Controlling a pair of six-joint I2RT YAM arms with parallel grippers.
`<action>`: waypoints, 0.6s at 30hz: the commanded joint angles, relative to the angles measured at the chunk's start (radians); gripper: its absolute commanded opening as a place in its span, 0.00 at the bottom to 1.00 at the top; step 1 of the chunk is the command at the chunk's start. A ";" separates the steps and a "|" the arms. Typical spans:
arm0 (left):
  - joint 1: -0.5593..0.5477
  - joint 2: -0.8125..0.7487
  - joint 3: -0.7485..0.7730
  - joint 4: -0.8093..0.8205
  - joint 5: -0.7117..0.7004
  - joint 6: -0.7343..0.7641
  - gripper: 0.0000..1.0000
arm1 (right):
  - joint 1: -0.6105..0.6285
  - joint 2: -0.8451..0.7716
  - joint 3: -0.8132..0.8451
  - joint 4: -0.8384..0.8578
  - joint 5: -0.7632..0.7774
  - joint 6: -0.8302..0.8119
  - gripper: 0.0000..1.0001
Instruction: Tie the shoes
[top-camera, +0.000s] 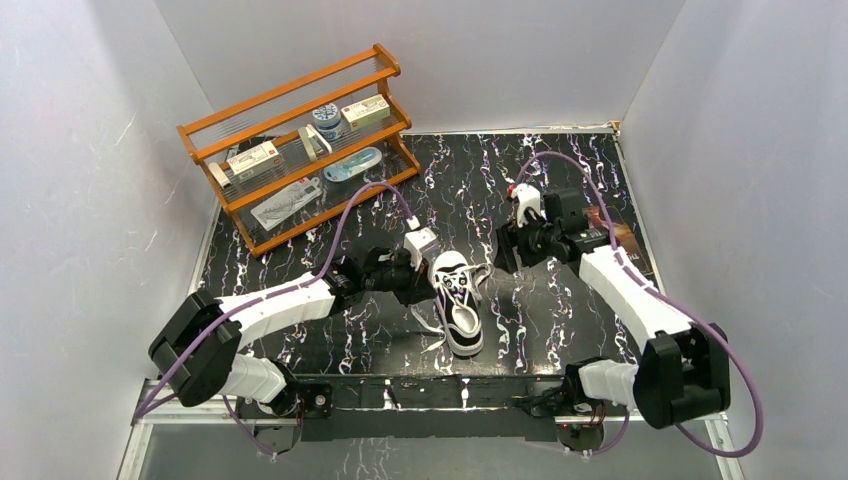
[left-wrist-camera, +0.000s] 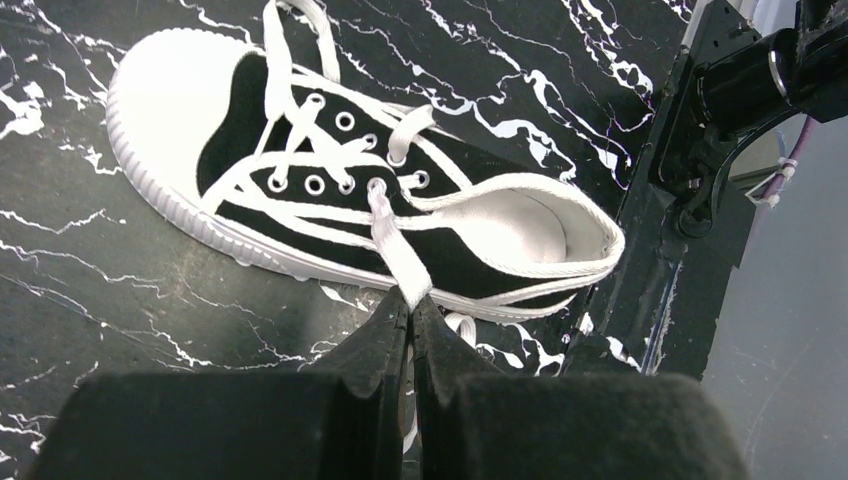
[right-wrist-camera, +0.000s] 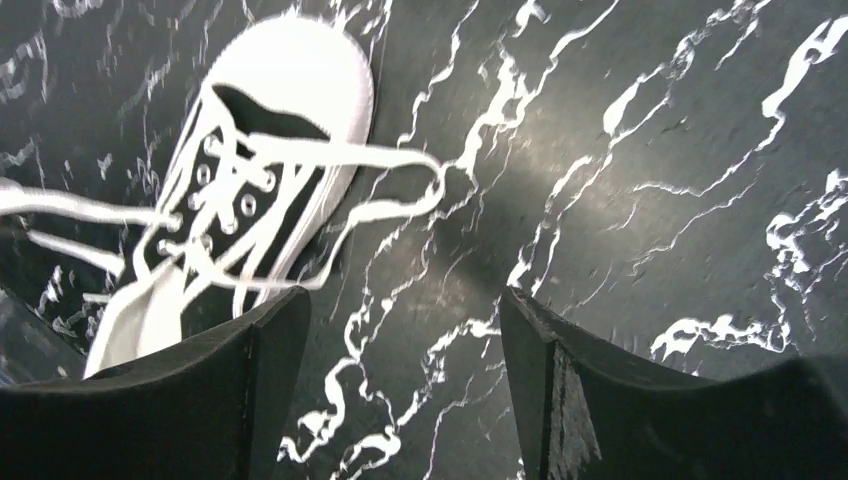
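A small black canvas sneaker (top-camera: 458, 300) with a white toe cap, white sole and long white laces lies in the middle of the black marbled table, toe pointing away from the arm bases. My left gripper (top-camera: 425, 285) is at the shoe's left side, shut on a white lace (left-wrist-camera: 398, 252) that runs taut from an upper eyelet into the closed fingertips (left-wrist-camera: 410, 305). My right gripper (top-camera: 503, 258) hovers right of the toe, open and empty (right-wrist-camera: 400, 300). The shoe (right-wrist-camera: 235, 200) shows at upper left in the right wrist view, a lace loop (right-wrist-camera: 400, 190) trailing right.
A wooden two-tier shelf (top-camera: 300, 145) with small packages stands at the back left. White walls close in both sides. A brown flat item (top-camera: 620, 238) lies near the right arm. The table's near edge with the arm bases (top-camera: 440, 395) is just behind the heel.
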 joint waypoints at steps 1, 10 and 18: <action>-0.001 -0.047 0.034 -0.037 -0.007 -0.031 0.00 | -0.056 0.106 0.081 0.166 -0.042 0.069 0.79; -0.002 -0.016 0.050 -0.025 0.044 -0.034 0.00 | -0.048 0.337 -0.003 0.059 -0.120 0.980 0.45; -0.002 -0.014 0.059 -0.020 0.057 -0.040 0.00 | 0.007 0.427 0.030 0.083 -0.006 1.142 0.50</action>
